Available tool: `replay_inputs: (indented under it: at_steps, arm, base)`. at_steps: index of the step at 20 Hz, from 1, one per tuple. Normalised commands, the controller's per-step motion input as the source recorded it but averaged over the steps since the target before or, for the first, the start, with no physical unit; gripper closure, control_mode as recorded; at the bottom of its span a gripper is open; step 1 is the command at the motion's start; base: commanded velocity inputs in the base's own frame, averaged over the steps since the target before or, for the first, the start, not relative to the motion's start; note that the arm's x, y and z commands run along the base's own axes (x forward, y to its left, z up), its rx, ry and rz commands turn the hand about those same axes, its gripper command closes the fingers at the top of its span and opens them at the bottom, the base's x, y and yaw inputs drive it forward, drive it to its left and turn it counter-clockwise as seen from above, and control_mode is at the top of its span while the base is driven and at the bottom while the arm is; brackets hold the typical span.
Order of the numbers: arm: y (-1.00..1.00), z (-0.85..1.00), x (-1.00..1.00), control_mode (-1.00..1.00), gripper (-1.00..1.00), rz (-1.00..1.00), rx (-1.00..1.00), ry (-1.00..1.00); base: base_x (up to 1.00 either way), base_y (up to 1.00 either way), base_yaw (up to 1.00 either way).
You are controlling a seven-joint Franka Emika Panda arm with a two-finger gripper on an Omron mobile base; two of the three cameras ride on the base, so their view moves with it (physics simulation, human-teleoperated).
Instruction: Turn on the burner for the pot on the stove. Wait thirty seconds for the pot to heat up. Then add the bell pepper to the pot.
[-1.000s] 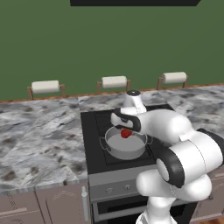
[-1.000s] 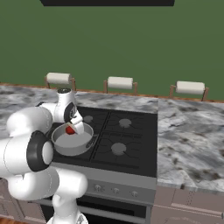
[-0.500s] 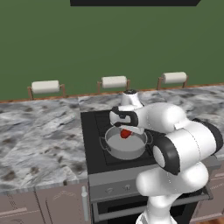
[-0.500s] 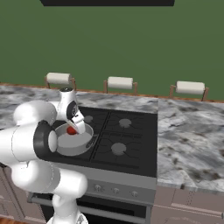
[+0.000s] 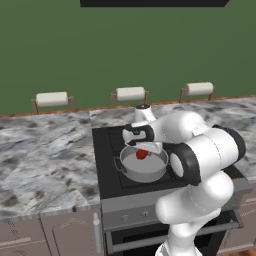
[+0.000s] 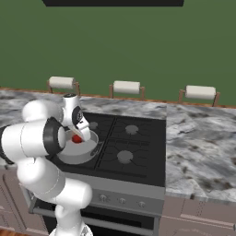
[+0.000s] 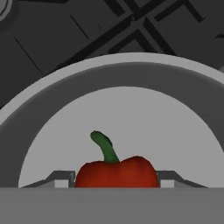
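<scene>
Bell pepper [image 7: 116,172] sits clamped between the gripper [image 5: 142,150] fingertips, stem at 12 o'clock in the hand view, held above the pot [image 5: 143,167] so a release should drop it inside. That pot rests on the stove [image 6: 138,147] burner nearest the arm.

A green wall [image 5: 100,55] backs a grey marbled desk [image 5: 45,155] carrying three paper towel rolls [image 5: 52,99]; a dark band, perhaps a hood [image 6: 113,2], hangs overhead.

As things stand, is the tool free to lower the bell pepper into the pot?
Probably yes. The tool holds the bell pepper directly over the open pot, whose pale inside lies bare beneath with no lid.
</scene>
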Motion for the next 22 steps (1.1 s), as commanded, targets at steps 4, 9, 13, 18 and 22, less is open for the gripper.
replay_inputs:
  at_steps: [4,9,13,18,22]
  arm:
    - [0.02,-0.13,0.14,-1.00,1.00,0.00,0.00,0.00]
    - [0.01,-0.03,0.08,-1.00,-1.00,0.00,0.00,0.00]
    - [0.00,0.00,0.00,-1.00,-1.00,0.00,0.00,0.00]
    - [0.00,0.00,0.00,-1.00,-1.00,0.00,0.00,0.00]
    - [0.00,0.16,0.00,-1.00,-1.00,-0.01,0.00,-0.01]
  base:
    - [0.00,0.00,0.00]
    - [0.00,0.00,0.00]
    - [0.00,0.00,0.00]
    - [0.00,0.00,0.00]
    - [0.00,0.00,0.00]
